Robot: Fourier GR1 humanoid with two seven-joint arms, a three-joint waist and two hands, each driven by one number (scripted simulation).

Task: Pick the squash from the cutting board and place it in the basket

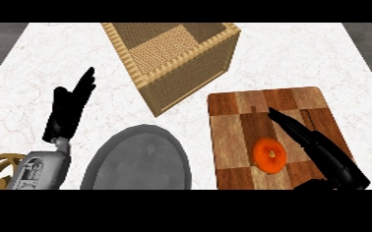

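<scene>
An orange squash (269, 154) lies on the checkered wooden cutting board (240, 123) at the right. My right hand (320, 150) stretches over the board just right of the squash, fingers straight and open, holding nothing; whether it touches the squash is unclear. The woven basket (174, 54) stands at the upper middle, tilted diagonally, its inside bare. My left hand (69, 108) rests open at the left, fingers pointing up.
A dark grey plate (138, 159) lies on the white marble counter (305, 59) between my two arms, below the basket. A yellowish object (6, 164) peeks in at the lower left edge beside my left forearm.
</scene>
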